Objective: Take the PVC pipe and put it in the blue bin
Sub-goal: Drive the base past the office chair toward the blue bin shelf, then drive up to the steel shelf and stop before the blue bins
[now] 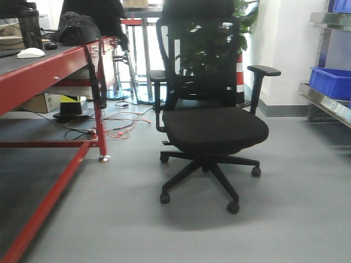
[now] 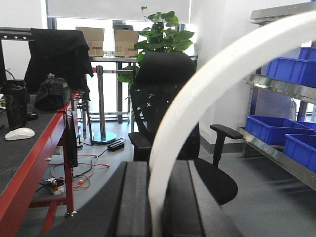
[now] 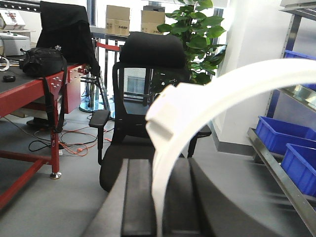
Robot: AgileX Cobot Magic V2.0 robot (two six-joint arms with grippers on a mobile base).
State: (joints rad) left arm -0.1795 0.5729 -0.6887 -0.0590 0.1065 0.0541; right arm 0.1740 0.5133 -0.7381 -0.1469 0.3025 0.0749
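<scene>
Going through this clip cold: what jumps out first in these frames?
The black office chair fills the middle of the front view, between a red workbench on the left and a blue bin at far right. In both wrist views a white curved PVC pipe arcs up to the right from between the pads of the left end effector and the right end effector.

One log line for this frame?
left gripper: shut on pipe | right gripper: shut on pipe | bin: right shelf, pipe not in | chair: ahead
</scene>
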